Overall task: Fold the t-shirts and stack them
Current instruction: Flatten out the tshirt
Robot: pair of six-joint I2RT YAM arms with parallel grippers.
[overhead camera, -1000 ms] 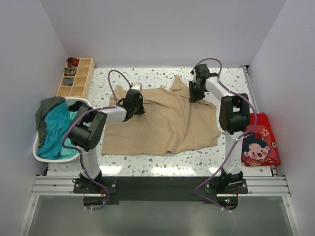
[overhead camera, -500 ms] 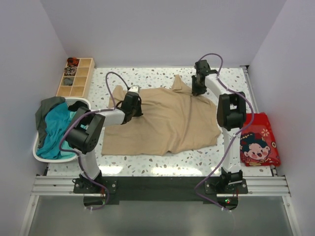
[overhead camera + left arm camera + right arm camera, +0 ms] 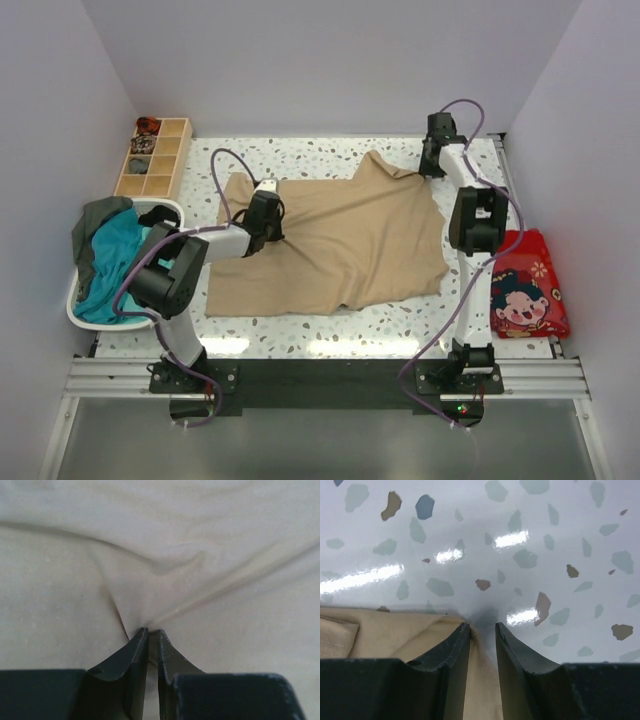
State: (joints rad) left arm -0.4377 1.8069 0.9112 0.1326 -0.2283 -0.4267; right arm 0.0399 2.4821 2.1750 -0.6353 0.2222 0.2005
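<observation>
Top external view: nearest, at the right, a red pouch [image 3: 528,285] printed with a cartoon child is seen; at the left, a teal t-shirt [image 3: 112,262] and a dark grey-green t-shirt [image 3: 92,218] are heaped in a white basket [image 3: 72,302]. The beige t-shirt [image 3: 340,240] is spread mid-table. The wrist views show the grips: a raised fold is pinched by the left gripper [image 3: 152,631], and the far corner's edge is clamped by the right gripper [image 3: 482,626]. Farthest left, small items are held in a wooden compartment tray [image 3: 155,160].

No text or labels can be read.
</observation>
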